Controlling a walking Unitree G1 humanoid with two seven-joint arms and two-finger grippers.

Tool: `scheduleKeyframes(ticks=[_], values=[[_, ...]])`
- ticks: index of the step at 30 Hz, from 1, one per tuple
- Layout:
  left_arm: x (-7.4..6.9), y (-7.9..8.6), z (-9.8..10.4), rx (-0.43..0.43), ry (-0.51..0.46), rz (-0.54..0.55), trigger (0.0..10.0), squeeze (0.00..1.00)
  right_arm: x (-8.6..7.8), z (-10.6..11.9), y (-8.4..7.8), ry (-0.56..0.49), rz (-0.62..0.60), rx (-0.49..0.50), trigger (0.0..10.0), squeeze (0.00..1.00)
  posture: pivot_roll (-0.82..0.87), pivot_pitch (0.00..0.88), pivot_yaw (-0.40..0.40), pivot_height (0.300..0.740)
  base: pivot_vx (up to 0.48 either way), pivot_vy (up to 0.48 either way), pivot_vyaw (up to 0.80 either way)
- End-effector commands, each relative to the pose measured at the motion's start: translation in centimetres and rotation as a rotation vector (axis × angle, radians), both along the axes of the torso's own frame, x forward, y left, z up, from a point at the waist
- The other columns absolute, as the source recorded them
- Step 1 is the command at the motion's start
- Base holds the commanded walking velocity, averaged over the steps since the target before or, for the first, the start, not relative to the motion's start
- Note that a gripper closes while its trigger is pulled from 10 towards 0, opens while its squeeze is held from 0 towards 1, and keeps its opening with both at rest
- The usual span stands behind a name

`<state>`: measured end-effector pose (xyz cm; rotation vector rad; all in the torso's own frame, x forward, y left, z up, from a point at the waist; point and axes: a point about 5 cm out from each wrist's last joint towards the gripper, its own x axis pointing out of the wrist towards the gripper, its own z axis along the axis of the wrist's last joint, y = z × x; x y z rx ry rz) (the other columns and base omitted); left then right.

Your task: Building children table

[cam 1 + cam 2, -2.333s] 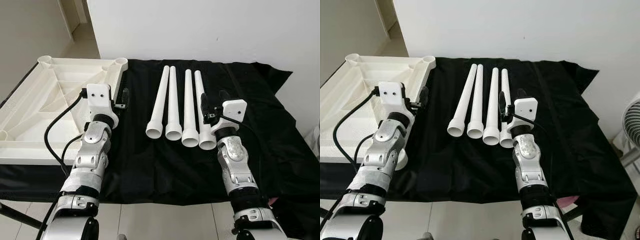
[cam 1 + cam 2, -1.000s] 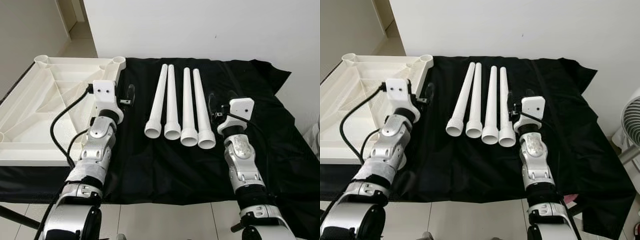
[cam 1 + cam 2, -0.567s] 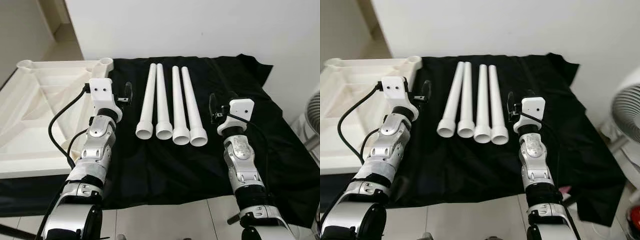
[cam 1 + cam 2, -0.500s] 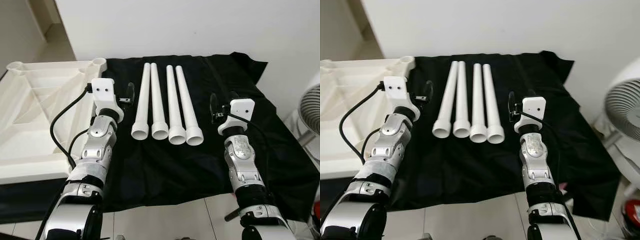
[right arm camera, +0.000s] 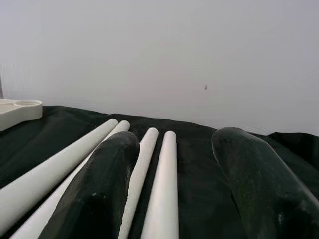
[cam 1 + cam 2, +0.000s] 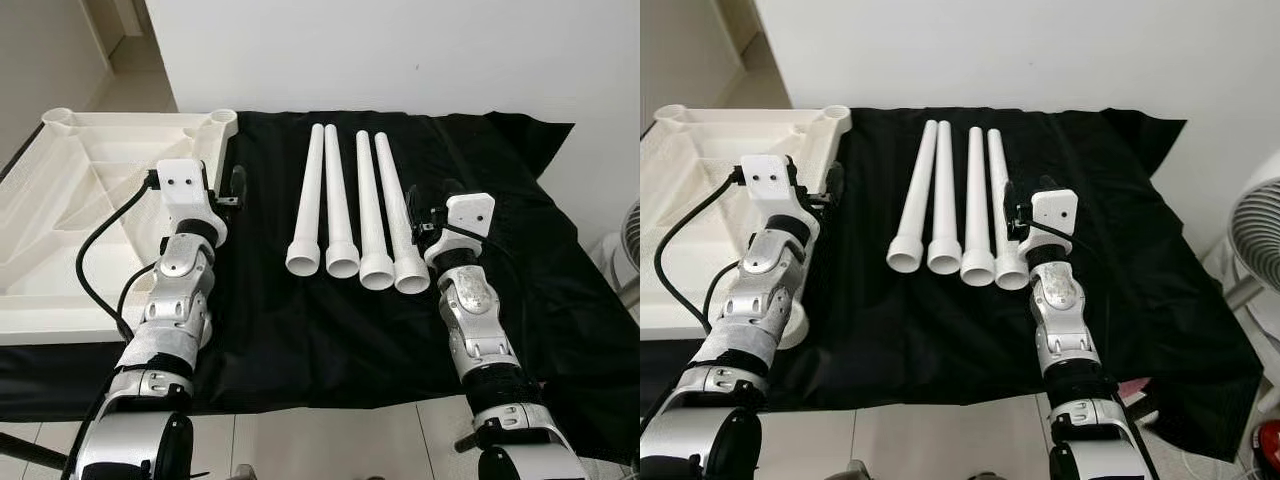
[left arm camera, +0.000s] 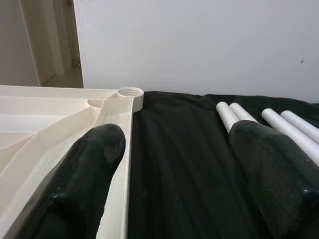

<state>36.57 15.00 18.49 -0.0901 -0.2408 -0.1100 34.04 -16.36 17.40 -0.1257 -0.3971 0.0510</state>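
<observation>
Four long white plastic table legs [image 6: 352, 210] lie side by side on the black cloth [image 6: 300, 320] over the tabletop, flared ends toward the robot. At the robot's left sits the upturned white plastic children's table panel [image 6: 70, 200], a threaded corner socket [image 7: 130, 93] at its far corner. The left claw [image 6: 232, 190] hovers with its fingers spread, empty, just beside the panel's edge. The right claw [image 6: 428, 215] hangs wide open too, right beside the rightmost leg [image 6: 396, 220], gripping nothing.
</observation>
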Motion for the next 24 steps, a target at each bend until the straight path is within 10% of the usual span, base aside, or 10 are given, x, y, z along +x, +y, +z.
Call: scheduleKeyframes(ticks=[1, 24], values=[[-0.19, 0.32, -0.32, 0.014, 0.012, 0.009, 10.0, 0.00, 0.19, 0.09, 0.42, -0.004, 0.016, 0.001, 10.0, 0.00, -0.03, 0.000, 0.001, 0.740, 0.000, 0.364, 0.00], [-0.79, -0.16, 0.14, 0.096, -0.039, -0.024, 10.0, 0.00, 0.20, -0.48, 1.29, 0.011, 0.047, -0.010, 10.0, 0.00, -0.01, 0.000, 0.000, 0.740, 0.000, 0.080, 0.00]])
